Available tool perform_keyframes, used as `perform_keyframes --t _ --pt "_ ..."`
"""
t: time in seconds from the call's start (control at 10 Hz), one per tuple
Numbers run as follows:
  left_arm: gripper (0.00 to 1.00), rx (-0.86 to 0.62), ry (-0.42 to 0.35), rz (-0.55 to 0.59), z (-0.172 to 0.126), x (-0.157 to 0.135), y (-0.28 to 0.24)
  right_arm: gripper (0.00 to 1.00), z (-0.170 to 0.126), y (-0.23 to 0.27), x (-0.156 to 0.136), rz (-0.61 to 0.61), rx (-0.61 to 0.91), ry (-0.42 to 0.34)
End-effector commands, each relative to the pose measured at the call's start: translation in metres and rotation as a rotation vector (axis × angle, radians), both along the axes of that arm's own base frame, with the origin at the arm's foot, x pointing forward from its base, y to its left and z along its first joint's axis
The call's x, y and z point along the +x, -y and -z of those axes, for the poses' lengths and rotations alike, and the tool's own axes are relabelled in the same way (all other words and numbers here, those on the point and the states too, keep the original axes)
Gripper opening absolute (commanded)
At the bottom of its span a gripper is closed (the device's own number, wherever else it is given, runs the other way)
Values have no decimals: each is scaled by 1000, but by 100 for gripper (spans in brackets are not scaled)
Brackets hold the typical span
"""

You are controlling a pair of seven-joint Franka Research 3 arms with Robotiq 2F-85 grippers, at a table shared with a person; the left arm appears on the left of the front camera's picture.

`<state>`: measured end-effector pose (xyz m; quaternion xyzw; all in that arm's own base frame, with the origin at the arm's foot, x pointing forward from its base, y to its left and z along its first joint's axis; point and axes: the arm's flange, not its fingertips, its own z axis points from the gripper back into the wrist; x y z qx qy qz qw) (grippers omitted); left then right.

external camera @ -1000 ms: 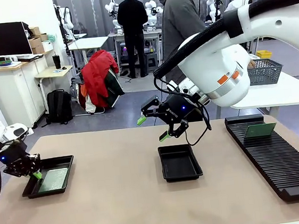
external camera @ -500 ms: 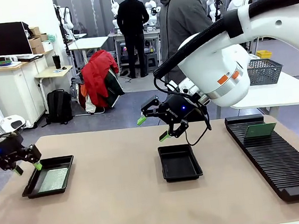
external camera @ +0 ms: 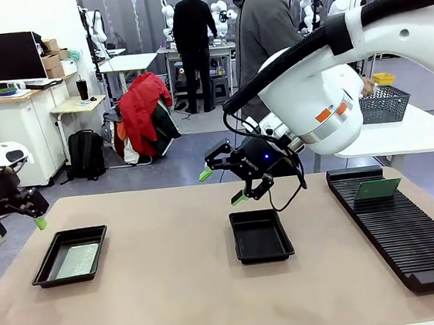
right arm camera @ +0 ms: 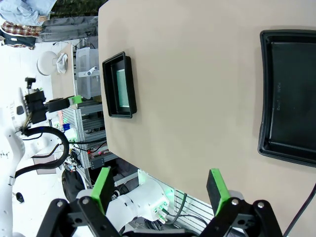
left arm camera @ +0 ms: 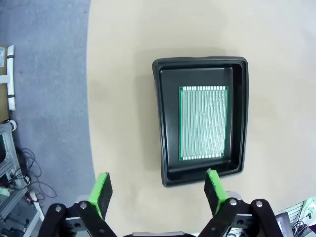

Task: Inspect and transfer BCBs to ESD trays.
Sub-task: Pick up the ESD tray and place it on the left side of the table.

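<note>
Left gripper [external camera: 18, 221] risen, pulled back from tray [left arm camera: 157, 98]; jaws wide open, empty. Board [left arm camera: 203, 123] flat in tray, below and ahead of fingers: drop-off looks done. Right gripper [external camera: 221, 187] unmoved, wide open, empty, above bare second tray [external camera: 261, 237], likely waiting for next board.

My left claw [external camera: 20, 226] hangs above the tabletop's [external camera: 175, 283] left edge, jaws spread wide. My right claw [external camera: 221, 187] hovers over the tabletop's middle, tilted, jaws equally wide.
</note>
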<state>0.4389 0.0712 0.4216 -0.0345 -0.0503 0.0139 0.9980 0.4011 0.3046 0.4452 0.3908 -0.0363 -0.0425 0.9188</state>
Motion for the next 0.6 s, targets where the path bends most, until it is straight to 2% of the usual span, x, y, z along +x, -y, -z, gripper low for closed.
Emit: perform_keyframes --t 0.0,0.3,0.5 --pt "100 40 -26 -12 -23 -8 5 100 -1 0 -1 6 -13 -6" --pt "100 58 -6 -19 -53 -15 7 100 -1 0 -1 6 -13 -6" --pt "100 65 -6 -22 -63 -18 7 100 -1 0 -1 6 -13 -6"
